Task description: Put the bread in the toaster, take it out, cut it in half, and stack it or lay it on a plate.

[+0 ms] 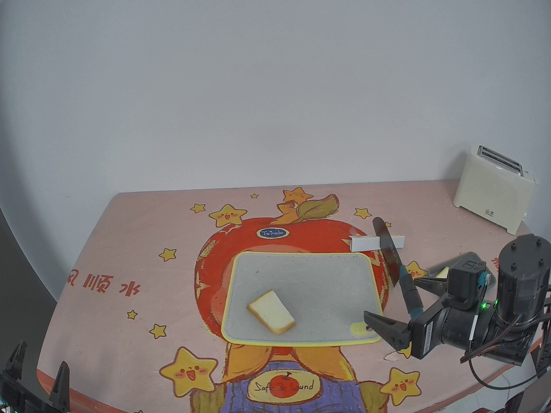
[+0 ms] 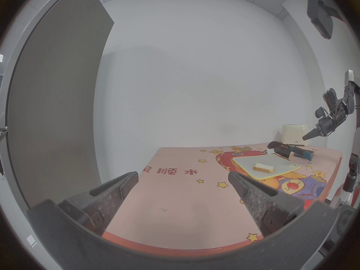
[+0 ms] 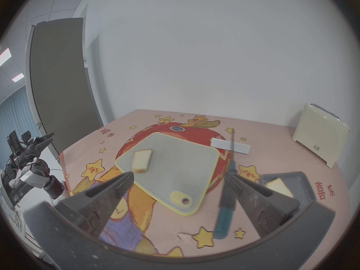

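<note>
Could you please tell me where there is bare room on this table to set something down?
The table is bare on its left, between the cutting board and the edge; so is the board beyond the bread slice. Right of it is crowded: knife, white block, grey tray, toaster, right gripper.

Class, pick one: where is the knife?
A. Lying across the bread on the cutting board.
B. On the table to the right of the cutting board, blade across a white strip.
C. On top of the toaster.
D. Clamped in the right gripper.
B: the knife lies on the table beside the cutting board, its blade crossing the white strip; the open right gripper is not holding it.
</note>
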You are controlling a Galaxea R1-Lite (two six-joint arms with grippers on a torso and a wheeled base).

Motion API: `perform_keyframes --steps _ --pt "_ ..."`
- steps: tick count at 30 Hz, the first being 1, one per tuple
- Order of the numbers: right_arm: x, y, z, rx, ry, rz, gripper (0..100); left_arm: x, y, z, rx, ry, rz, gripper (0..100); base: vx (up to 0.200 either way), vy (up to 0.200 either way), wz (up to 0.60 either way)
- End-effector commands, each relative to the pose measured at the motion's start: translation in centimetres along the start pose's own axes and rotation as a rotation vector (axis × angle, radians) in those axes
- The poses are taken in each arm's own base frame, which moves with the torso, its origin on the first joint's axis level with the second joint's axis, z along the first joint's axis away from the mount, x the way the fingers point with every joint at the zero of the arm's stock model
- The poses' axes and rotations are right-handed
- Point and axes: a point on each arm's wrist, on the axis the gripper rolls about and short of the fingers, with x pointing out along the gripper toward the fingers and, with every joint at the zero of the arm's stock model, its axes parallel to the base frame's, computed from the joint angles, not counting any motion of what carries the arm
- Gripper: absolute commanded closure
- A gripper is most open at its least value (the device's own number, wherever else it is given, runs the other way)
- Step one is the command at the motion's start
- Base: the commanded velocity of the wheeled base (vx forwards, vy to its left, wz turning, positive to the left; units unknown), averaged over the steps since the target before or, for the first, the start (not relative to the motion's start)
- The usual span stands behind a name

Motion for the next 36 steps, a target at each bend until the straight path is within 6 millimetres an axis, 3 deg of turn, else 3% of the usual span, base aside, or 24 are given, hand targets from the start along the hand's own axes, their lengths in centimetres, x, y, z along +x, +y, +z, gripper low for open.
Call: perform_keyframes --steps 1,8,17,23,29,36 --pt "-0.1 0.2 -0.4 -0.013 0.014 0.016 0 0.1 0.0 -0.5 0.000 0.007 0.002 0 0.000 0.000 0.00" --pt "-0.3 0.8 -1.6 -0.064 0.058 0.093 0 0.1 0.0 -0.5 -0.002 0.007 0.002 0 0.000 0.171 0.00" --pt "-0.2 0.8 -1.6 -0.071 0.060 0.095 0 0.1 0.0 -0.5 0.000 0.007 0.002 0 0.000 0.000 0.00" --pt "-0.2 0.8 -1.6 -0.071 0.063 0.095 0 0.1 0.0 -0.5 0.000 0.007 0.002 0 -0.200 0.000 0.00" --pt "0.0 0.9 -1.6 -0.068 0.064 0.094 0 0.1 0.0 -0.5 0.000 0.007 0.000 0 0.000 0.000 0.00" --pt "0.0 0.9 -1.6 -0.069 0.063 0.095 0 0.1 0.0 -0.5 -0.002 0.007 0.000 0 0.000 0.200 0.00"
